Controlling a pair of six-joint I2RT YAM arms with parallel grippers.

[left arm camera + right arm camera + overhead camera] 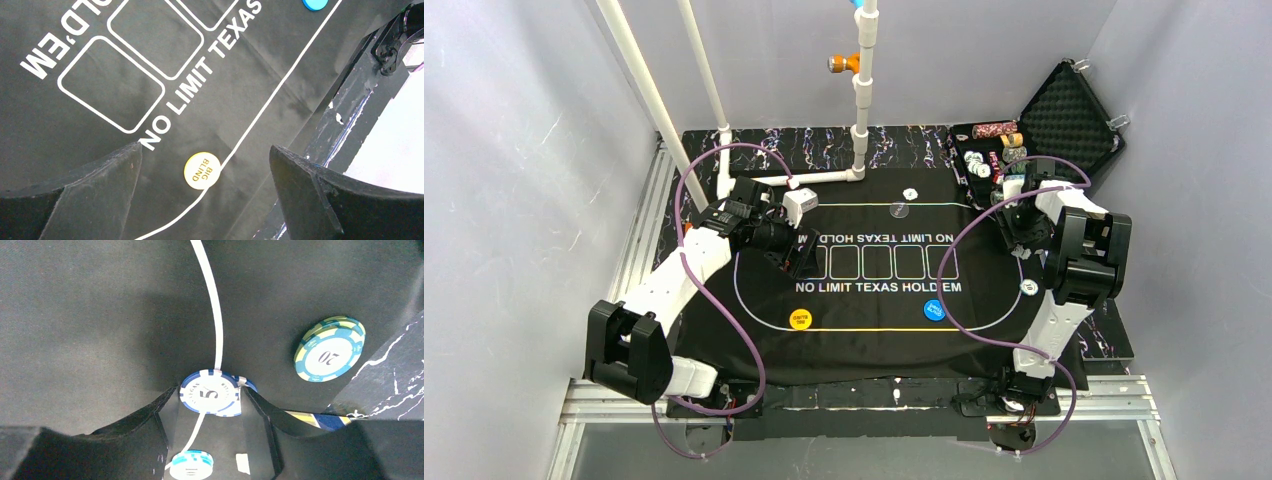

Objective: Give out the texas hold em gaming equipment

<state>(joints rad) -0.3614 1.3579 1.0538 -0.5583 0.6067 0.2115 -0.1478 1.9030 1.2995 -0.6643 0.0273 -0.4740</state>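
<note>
Pinching a white-and-blue 5 chip [209, 391] by its rim, the right gripper [210, 401] has one finger against each side of it. The chip is held flat, with its printed face turned up toward the wrist camera. Being round, it has no long axis. A second blue-and-white rim shows just behind its right edge, but I cannot tell whether that one is gripped too.

Beyond the right finger, a teal-and-yellow 20 chip [330, 348] lies flat on the black mat [100, 315]; its numeral reads upside down in the wrist view. Further back between the fingers, toward the palm, a pale blue 10 chip [191, 465] lies face up just beside the mat's white line [212, 305]. That line runs forward from under the held chip.

The left gripper [205, 146] is spread wide above the mat and holds nothing. The yellow disc [201, 170] lies flat between its fingers, touching neither. Its words BIG BLIND run diagonally toward the left finger. The blue disc [315, 3] sits well ahead, beyond the right finger, partly cut off by the edge of the view.
</note>
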